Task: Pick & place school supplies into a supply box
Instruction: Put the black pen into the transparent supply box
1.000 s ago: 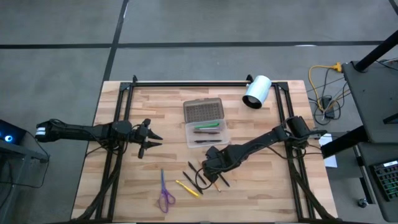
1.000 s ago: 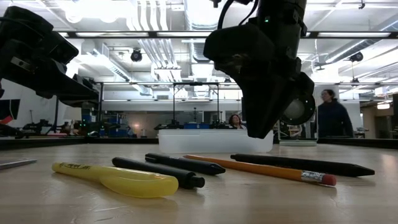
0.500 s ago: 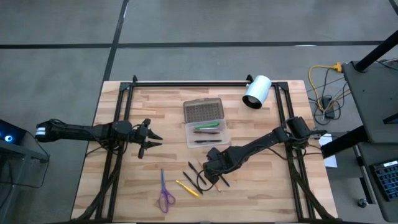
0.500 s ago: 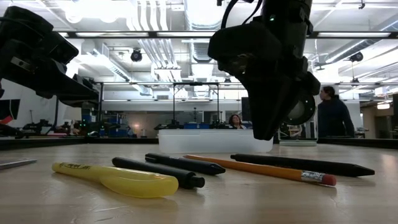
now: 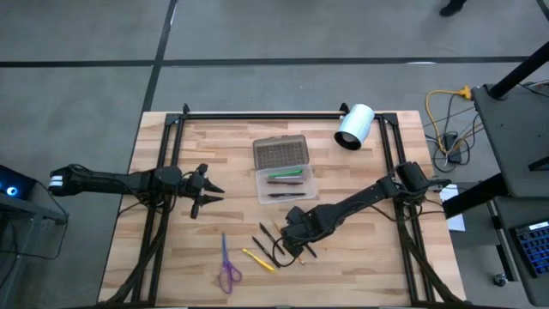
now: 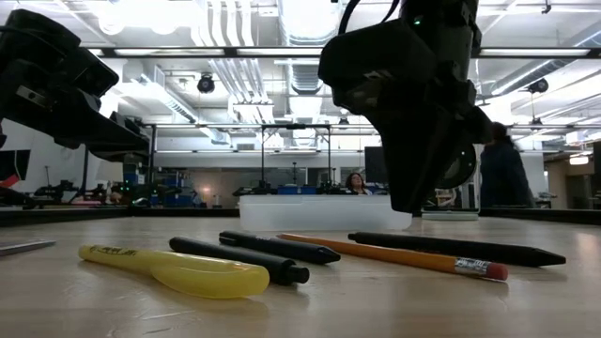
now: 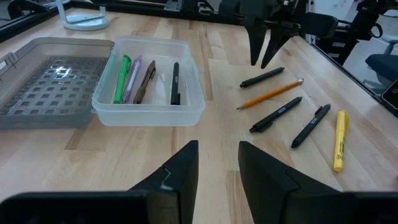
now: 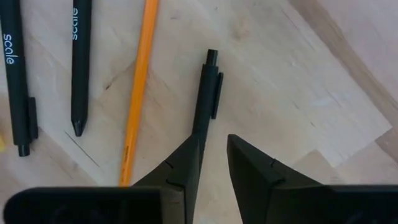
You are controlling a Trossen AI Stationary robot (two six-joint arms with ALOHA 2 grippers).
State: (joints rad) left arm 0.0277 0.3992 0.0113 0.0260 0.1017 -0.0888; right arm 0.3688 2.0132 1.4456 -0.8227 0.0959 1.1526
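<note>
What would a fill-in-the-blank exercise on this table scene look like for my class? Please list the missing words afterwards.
1. The right gripper hangs with open fingers over a ___ pen.
2. The supply box holds ___ items.
3. Beside that pen lies an orange ___.
4. The scissors have ___ handles.

Missing words: black; four; pencil; purple.

The right end effector (image 5: 291,243) has eased lower and nearer the black plastic pen (image 8: 205,99) lying by the orange wooden pencil (image 8: 138,87); the background person (image 6: 503,174) has turned.
</note>
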